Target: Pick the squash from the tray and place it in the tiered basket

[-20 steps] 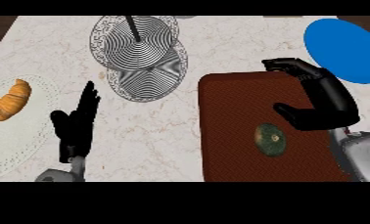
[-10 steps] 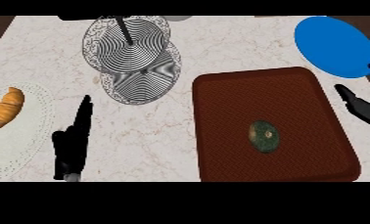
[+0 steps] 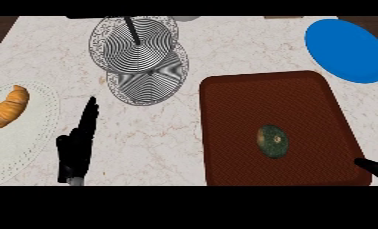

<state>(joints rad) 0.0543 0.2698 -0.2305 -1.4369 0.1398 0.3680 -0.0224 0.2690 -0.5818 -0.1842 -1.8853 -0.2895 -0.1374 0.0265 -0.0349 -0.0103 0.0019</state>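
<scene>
Marble counter [image 3: 244,48], squash [image 3: 274,141] on tray [image 3: 244,98], left hand [image 3: 75,148] fingers straight, right hand's [image 3: 367,166] unclear.

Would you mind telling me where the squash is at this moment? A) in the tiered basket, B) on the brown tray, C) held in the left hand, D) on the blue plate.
B: the green squash lies on the brown tray, apart from the tiered basket and the blue plate, while the left hand rests open on the counter, holding nothing.
</scene>
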